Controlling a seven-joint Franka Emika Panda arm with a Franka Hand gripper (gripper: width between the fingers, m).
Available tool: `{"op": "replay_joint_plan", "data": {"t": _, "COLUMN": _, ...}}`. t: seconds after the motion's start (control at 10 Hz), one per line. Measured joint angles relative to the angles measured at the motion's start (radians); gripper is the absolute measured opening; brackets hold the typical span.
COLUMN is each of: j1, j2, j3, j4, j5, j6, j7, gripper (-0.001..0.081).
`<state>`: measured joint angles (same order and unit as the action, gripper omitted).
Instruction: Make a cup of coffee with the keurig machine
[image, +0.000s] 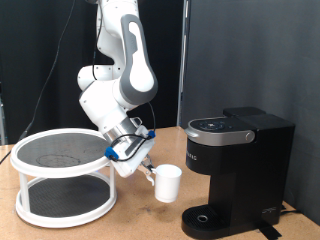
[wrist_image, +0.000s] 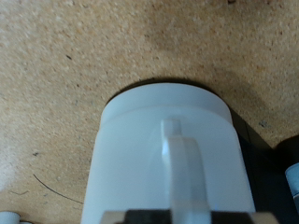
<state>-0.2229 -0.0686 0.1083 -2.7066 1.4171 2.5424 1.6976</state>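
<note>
One cup (image: 167, 183) is in play, and the hand (image: 146, 172) seems closed on its side handle, because in the wrist view the handle (wrist_image: 187, 177) runs straight into the space between the fingers. I judge the step to be carrying the cup to the keurig machine (image: 236, 170), whose low drip tray (image: 209, 217) has nothing on it. The cup hangs well above the surface (image: 130, 228), between the round white mesh rack (image: 63, 175) and the machine, close to its front.
</note>
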Motion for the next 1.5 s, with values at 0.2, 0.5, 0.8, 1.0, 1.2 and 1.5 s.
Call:
{"op": "replay_joint_plan", "data": {"t": 0.2, "j1": 0.014, "j2": 0.007, "j3": 0.034, "j4": 0.004, "j5": 0.059, "j6": 0.02, "j7": -0.01, "gripper": 0.0}}
{"op": "replay_joint_plan", "data": {"t": 0.5, "j1": 0.035, "j2": 0.024, "j3": 0.085, "j4": 0.025, "j5": 0.151, "j6": 0.063, "j7": -0.015, "gripper": 0.0}}
{"op": "replay_joint_plan", "data": {"t": 0.8, "j1": 0.046, "j2": 0.061, "j3": 0.123, "j4": 0.071, "j5": 0.21, "j6": 0.104, "j7": -0.015, "gripper": 0.0}}
{"op": "replay_joint_plan", "data": {"t": 1.0, "j1": 0.048, "j2": 0.091, "j3": 0.137, "j4": 0.098, "j5": 0.225, "j6": 0.125, "j7": -0.018, "gripper": 0.0}}
{"op": "replay_joint_plan", "data": {"t": 1.2, "j1": 0.048, "j2": 0.119, "j3": 0.149, "j4": 0.121, "j5": 0.252, "j6": 0.141, "j7": -0.037, "gripper": 0.0}}
{"op": "replay_joint_plan", "data": {"t": 1.5, "j1": 0.049, "j2": 0.165, "j3": 0.165, "j4": 0.159, "j5": 0.292, "j6": 0.167, "j7": -0.072, "gripper": 0.0}}
